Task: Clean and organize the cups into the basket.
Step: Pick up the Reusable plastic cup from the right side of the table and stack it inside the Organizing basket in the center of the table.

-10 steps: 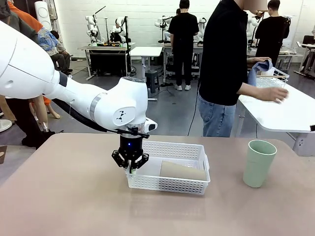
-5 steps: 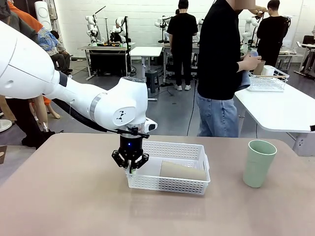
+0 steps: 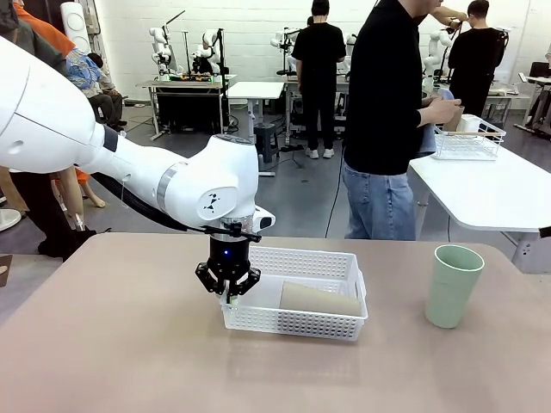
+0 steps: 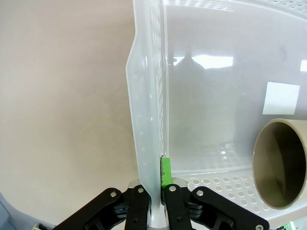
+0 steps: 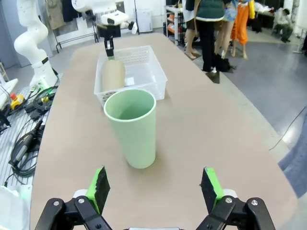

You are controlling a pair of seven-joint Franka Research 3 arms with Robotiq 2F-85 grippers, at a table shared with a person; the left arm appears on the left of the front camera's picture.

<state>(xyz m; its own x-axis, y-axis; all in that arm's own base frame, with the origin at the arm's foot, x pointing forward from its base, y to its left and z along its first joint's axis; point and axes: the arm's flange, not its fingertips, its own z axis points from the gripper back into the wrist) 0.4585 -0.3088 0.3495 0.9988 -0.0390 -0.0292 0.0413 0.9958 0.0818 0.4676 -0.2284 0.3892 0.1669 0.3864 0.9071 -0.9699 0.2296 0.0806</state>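
Cups, two: tan cup (image 3: 320, 298) on its side inside the basket (image 3: 297, 323); mint cup (image 3: 453, 286) upright on the table (image 3: 112, 361), well apart from the basket toward the right. Left gripper (image 3: 228, 294) pinched tight on the basket's left wall, one green pad (image 4: 165, 171) inside, the other finger outside. Right gripper (image 5: 156, 184) spread wide, holding nothing, facing the mint cup from near.

Risks, as judged from here. Could tilt or drag the basket if lifted or pulled by that one thin wall (mesh plastic, likely to bow), and so roll the tan cup against a side or out over the rim. Could slip off altogether, the hold being on a narrow edge. Could knock the mint cup over if closed on too high or off-centre: tall, narrower at the base, probably light. Could crowd the left arm (image 3: 129, 163) at the basket when bringing the mint cup across. No help likely from the person (image 3: 387, 120), turned toward another table.
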